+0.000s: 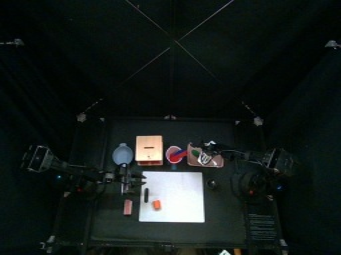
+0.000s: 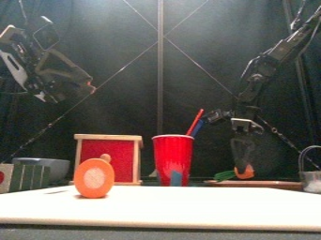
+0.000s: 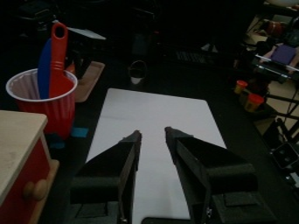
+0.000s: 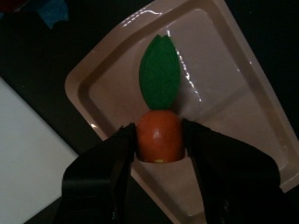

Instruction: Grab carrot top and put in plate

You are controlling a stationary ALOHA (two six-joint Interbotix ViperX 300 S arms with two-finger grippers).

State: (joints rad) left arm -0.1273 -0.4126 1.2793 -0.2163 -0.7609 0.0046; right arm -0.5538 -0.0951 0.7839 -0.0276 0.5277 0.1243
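Note:
The carrot top, orange with a green leaf, lies on the pale pink plate at the table's back right. My right gripper points down at it, its two jaws pressed against the sides of the orange end. The front view shows the same gripper low over the plate with the carrot top between its jaws. My left gripper hangs raised over the white sheet, jaws open and holding nothing.
A red cup holding a blue and a red utensil stands mid-back, with a wooden box to its left. On the white sheet lies a plain orange piece. A grey bowl sits back left.

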